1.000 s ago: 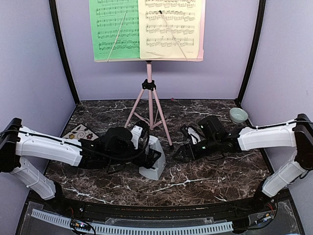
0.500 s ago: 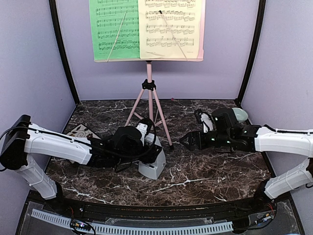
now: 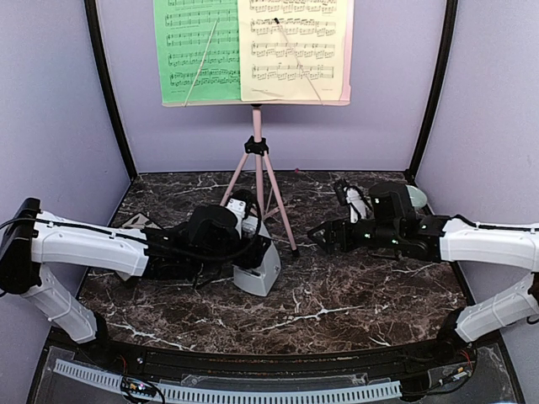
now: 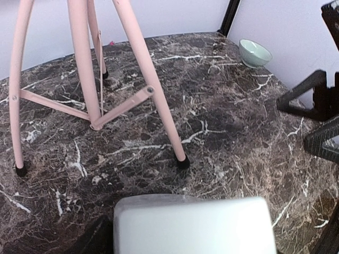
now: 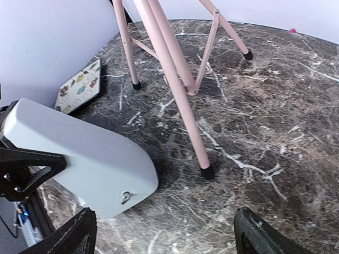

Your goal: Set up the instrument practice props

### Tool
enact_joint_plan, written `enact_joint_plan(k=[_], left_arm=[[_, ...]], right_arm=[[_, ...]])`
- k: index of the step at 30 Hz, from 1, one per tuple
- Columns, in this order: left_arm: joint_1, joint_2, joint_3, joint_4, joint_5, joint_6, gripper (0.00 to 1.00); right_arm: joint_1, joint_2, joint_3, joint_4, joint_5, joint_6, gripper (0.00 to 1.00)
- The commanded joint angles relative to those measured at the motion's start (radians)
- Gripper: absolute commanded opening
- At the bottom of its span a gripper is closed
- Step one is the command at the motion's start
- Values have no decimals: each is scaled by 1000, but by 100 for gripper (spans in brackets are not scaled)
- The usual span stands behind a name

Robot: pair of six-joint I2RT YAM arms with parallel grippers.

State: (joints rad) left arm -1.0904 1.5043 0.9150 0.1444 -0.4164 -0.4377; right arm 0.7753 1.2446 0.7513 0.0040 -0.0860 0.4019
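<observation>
Dark marble worktop (image 3: 354, 295), lilac walls around it. Far left, from the right wrist camera, I see the floral tile (image 5: 79, 87) lying flat by the wall. Next along, my left pincer (image 3: 251, 252) is closed partway onto the sides of the light-grey metronome (image 3: 263, 276). The metronome sits tilted in that grip, near the front foot of the pink music stand (image 3: 257, 168) but not touching it. The stand is upright at the back centre on its three legs. On its desk are the green sheet (image 3: 198, 46) on the left and the pale yellow sheet (image 3: 290, 46) on the right, side by side. Right of the stand's legs my right pincer (image 3: 322, 239) hangs low over the marble with its fingers spread wide and nothing between them, pointing towards the metronome. Far right, by the wall, is the small pale green bowl (image 4: 255, 52); what I can see of its inside is bare.
</observation>
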Motion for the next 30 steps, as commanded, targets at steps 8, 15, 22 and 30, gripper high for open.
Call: enact_joint_plan(k=[8, 15, 22, 30], left_arm=[[33, -116, 95, 86, -108, -53, 16], [39, -131, 104, 92, -102, -63, 12], [43, -149, 92, 116, -81, -55, 9], [46, -172, 72, 131, -80, -48, 7]], right_arm=[[78, 137, 37, 212, -101, 58, 77], [123, 280, 126, 269, -66, 75, 67], [131, 340, 163, 276, -46, 78, 52], [131, 363, 176, 242, -84, 59, 47]])
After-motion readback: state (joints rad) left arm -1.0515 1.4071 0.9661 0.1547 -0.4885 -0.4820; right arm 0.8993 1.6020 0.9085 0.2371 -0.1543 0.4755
